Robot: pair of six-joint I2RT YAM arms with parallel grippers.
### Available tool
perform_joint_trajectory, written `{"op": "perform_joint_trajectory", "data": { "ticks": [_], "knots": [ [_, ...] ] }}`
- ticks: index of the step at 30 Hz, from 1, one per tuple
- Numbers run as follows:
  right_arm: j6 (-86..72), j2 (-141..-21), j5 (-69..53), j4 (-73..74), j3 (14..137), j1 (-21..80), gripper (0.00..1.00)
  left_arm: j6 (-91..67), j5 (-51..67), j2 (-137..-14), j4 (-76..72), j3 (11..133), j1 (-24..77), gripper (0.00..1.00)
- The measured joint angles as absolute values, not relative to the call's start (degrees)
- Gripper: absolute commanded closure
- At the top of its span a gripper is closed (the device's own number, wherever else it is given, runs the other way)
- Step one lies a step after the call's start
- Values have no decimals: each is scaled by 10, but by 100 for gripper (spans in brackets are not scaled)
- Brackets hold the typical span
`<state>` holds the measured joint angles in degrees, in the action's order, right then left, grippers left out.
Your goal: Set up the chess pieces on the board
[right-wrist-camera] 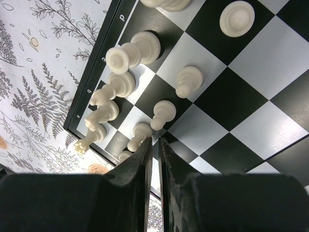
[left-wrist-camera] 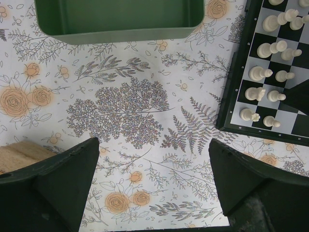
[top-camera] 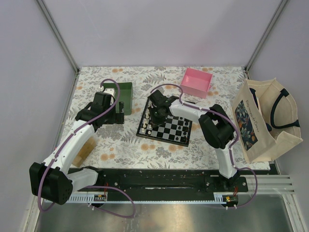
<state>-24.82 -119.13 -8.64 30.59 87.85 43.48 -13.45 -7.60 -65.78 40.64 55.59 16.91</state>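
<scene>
Overhead view of two white-and-black robot arms reaching over a surface covered in a pale floral print. A flat square black-and-white checkered chessboard lies near the middle. Small cream-white chess pieces stand in two rows along the board's left edge as seen from above. The pawns are in the inner row and the taller pieces are behind them by the lettered border. Black pieces stand along the board's right edge.

The right gripper hangs low over that side of the chessboard. Its jaws stand almost together with only a thin slit between them. Nothing shows clamped in the slit, and a pawn stands just beside the fingertips. The left gripper hovers over bare surface between a dark green rectangular tray and the chessboard's edge, with its jaws spread wide and holding nothing. A pale wooden block lies near its left finger. A pink square box sits beyond the board, and a cream canvas tote bag stands at the far right.

By their look, the chess pieces are light, rigid and smooth, with small bases that would tip easily, and they stand close together. The best hold is probably around the slim neck or head from straight above. The jaws should open only slightly so neighbouring pieces are not knocked, and a gentle pinch should be enough
</scene>
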Motion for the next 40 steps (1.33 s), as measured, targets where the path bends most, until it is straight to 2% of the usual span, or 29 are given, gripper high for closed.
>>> {"op": "perform_joint_trajectory", "data": {
  "ticks": [7,13,20,22,25,27,31,34,40],
  "knots": [
    [-247,-1192,-83,306,879,435,81,-135,-76,-658,406,556,169,1],
    [-232,-1176,-38,315,872,434,76,-135,-76,-658,406,556,169,1],
    [-213,-1057,24,321,824,412,66,-135,-76,-662,406,556,169,1],
    [-211,-1010,39,316,806,386,56,-135,-77,-665,406,556,169,1],
    [-211,-953,54,299,775,324,49,-136,-82,-665,406,556,169,1],
    [-212,-927,62,289,752,279,36,-140,-88,-666,406,556,169,1],
    [-221,-880,74,268,691,192,16,-153,-100,-668,408,562,169,1],
    [-226,-864,83,265,658,155,9,-167,-112,-678,409,576,169,1],
    [-227,-848,106,246,607,138,4,-205,-138,-687,409,583,169,1]
  ]
}}
